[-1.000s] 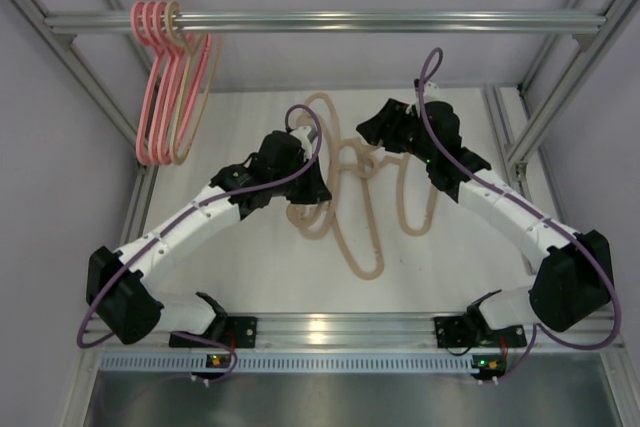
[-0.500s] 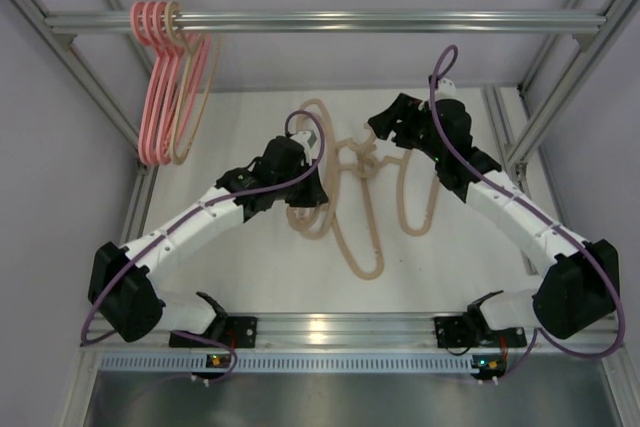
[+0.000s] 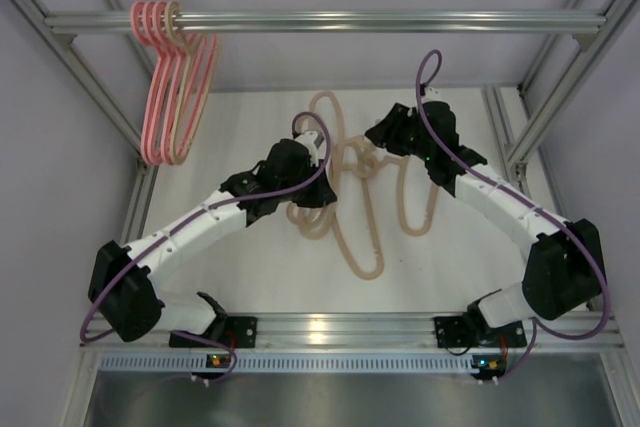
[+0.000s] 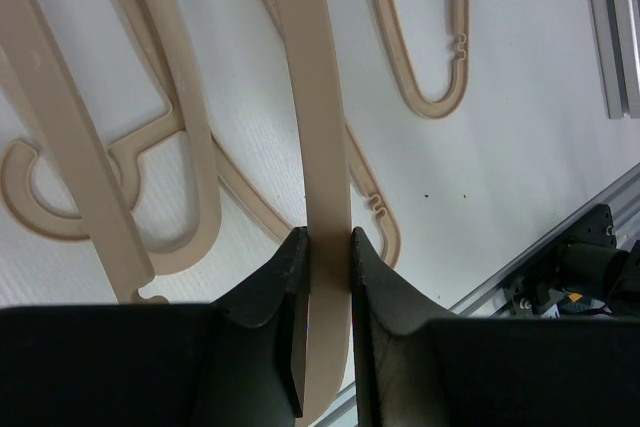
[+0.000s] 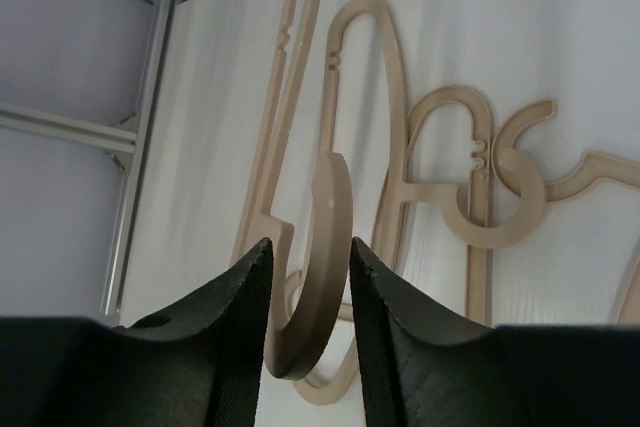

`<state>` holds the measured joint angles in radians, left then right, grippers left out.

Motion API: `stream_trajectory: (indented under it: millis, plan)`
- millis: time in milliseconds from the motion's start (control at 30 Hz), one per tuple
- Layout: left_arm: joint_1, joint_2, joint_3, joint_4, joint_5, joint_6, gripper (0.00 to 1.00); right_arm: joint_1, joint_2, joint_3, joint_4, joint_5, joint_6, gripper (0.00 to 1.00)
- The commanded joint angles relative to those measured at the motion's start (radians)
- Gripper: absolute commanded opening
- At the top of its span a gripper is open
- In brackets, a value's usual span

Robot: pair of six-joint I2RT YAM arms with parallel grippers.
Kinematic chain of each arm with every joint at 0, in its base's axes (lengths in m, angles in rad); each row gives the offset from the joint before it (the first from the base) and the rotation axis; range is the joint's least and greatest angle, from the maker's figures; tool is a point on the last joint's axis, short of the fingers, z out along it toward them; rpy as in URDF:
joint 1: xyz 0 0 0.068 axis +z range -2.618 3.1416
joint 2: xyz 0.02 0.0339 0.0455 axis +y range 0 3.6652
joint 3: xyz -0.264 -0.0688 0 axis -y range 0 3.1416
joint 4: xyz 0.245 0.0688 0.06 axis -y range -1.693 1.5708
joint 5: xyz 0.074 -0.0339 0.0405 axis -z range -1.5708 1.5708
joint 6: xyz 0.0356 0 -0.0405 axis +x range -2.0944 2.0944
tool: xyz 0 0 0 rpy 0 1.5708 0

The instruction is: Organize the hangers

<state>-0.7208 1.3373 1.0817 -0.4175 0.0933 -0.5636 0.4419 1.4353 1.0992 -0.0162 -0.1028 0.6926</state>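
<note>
Several pink and beige hangers point(image 3: 170, 97) hang at the left end of the silver bar point(image 3: 400, 21). Several beige hangers point(image 3: 362, 212) lie tangled on the white table. My left gripper point(image 3: 318, 185) is over the left of the tangle. In the left wrist view it point(image 4: 328, 242) is shut on the flat arm of a beige hanger point(image 4: 318, 117), held above the others. My right gripper point(image 3: 380, 137) is at the back of the tangle. In the right wrist view its jaws point(image 5: 308, 252) close round the curved hook of a beige hanger point(image 5: 330, 237).
Aluminium frame posts point(image 3: 555, 87) stand at both sides and a rail point(image 3: 340, 327) runs along the near edge. Loose beige hangers point(image 4: 430, 47) lie under the left gripper. More of them point(image 5: 480, 187) lie under the right gripper.
My right gripper rose toward the back, then came back down and left to the tangle. My left gripper came down slightly. The hanging hangers swung slightly.
</note>
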Motion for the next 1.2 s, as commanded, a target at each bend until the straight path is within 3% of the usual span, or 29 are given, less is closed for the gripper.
stream_trajectory:
  millis: [0,167,200,300,400,533,733,833,967,1167]
  plan:
    - [-0.011,-0.017,-0.009,0.108,0.006,0.019,0.00,-0.005,0.008,-0.004,0.005,-0.017,0.024,0.33]
    - [-0.023,-0.004,-0.028,0.126,-0.007,0.028,0.00,-0.006,0.007,0.001,0.004,-0.005,0.027,0.02]
    - [-0.028,-0.003,-0.034,0.128,-0.016,0.031,0.00,-0.006,0.005,0.002,0.001,-0.005,0.028,0.00]
    - [-0.032,0.006,-0.054,0.137,-0.029,0.031,0.00,-0.006,-0.006,0.001,-0.010,0.002,0.036,0.00]
    - [-0.042,0.011,-0.068,0.135,-0.061,0.034,0.12,-0.005,-0.022,-0.002,-0.030,0.021,0.042,0.00]
    - [-0.051,0.008,-0.068,0.137,-0.093,0.030,0.51,-0.005,-0.058,-0.010,-0.065,0.063,0.054,0.00]
    - [-0.084,-0.023,-0.051,0.132,-0.159,0.033,0.77,-0.005,-0.105,-0.005,-0.105,0.097,0.065,0.00]
    - [-0.127,-0.039,-0.045,0.132,-0.237,0.031,0.94,-0.002,-0.128,0.002,-0.131,0.149,0.077,0.00]
    - [-0.233,-0.029,-0.020,0.132,-0.435,0.047,0.98,0.011,-0.144,0.027,-0.185,0.208,0.084,0.00]
    - [-0.434,0.094,0.061,0.132,-0.849,0.132,0.98,0.018,-0.164,0.034,-0.232,0.241,0.100,0.00]
